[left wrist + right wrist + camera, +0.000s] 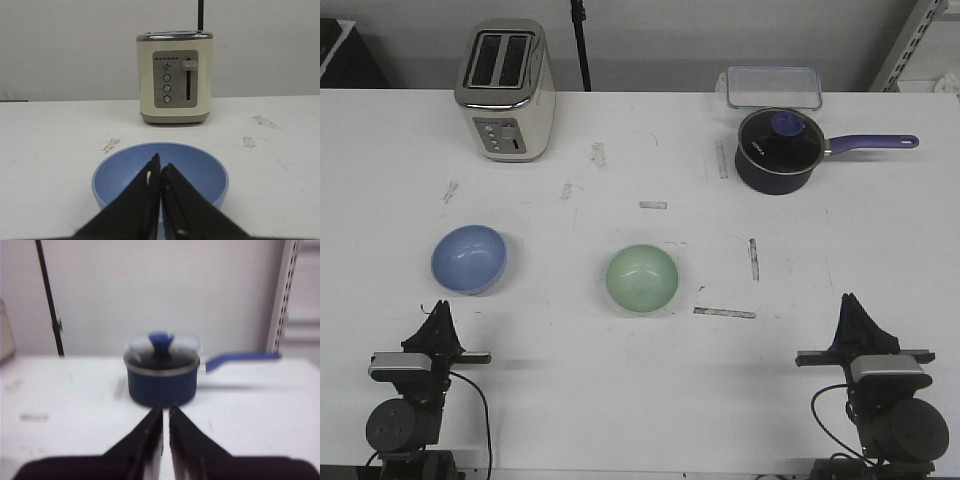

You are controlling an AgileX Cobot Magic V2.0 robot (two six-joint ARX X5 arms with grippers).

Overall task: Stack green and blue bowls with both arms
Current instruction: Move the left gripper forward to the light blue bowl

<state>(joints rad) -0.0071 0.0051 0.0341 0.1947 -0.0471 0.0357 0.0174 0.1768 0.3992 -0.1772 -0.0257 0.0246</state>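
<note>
The blue bowl (469,259) sits upright on the white table at the left, just ahead of my left gripper (442,306). In the left wrist view the blue bowl (200,172) lies right beyond my left gripper (161,162), whose jaws are shut and empty. The green bowl (642,278) sits upright near the table's middle, between the two arms. My right gripper (850,300) is moving at the front right, well right of the green bowl; its jaws (165,408) are nearly together and hold nothing. The green bowl shows in neither wrist view.
A cream toaster (506,90) stands at the back left and shows in the left wrist view (174,77). A navy saucepan (779,150) with lid and purple handle stands at the back right, straight ahead in the right wrist view (161,372). A clear lidded box (773,87) lies behind it.
</note>
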